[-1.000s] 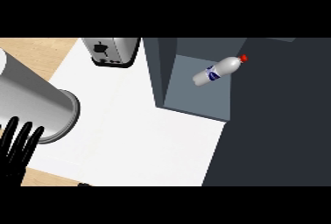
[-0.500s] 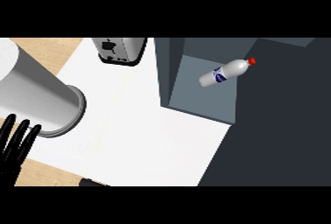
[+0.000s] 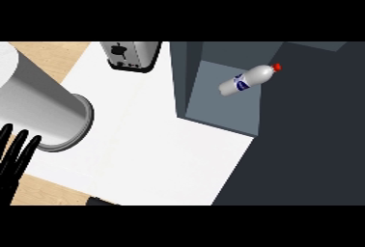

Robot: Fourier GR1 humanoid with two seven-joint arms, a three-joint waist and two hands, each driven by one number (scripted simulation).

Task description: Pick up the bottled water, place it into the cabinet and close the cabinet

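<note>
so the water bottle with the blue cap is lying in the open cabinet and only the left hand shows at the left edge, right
Not quite: the cap is red, not blue. The head view shows the water bottle lying in the open cabinet, with a blue label on its side. Only the left hand shows, at the left edge.

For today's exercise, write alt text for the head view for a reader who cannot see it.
A bottled water with a red cap lies tilted inside the open grey cabinet at upper right. The left hand, fingers straight, rests at the left edge beside a large grey cylinder; a toaster stands at the top of the white counter.
</note>
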